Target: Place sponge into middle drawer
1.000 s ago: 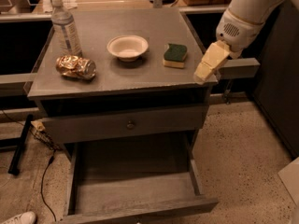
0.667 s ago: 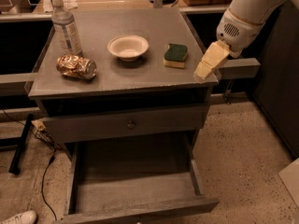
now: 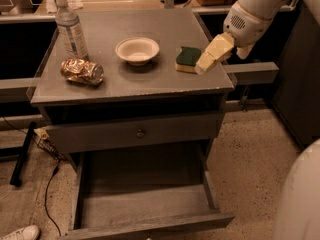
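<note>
The sponge [image 3: 187, 57], dark green on pale yellow foam, lies flat on the right part of the grey cabinet top [image 3: 150, 86]. My gripper [image 3: 204, 64], cream-coloured on a white arm, comes in from the upper right. Its tip is at the sponge's right edge; I cannot tell how high it is over the top or whether it touches. The middle drawer [image 3: 145, 206] is pulled out low at the cabinet's front, with a bare grey floor and nothing in it.
A white bowl [image 3: 137, 49] sits left of the sponge. A crushed shiny can [image 3: 82, 71] and an upright plastic water bottle [image 3: 71, 32] are at the left. A shut drawer front with a round knob [image 3: 140, 132] is above the open drawer. Cables lie on the floor at the left.
My gripper has moved left, from beside the cabinet's right edge to the sponge's right side. The sponge and the other things have not moved.
</note>
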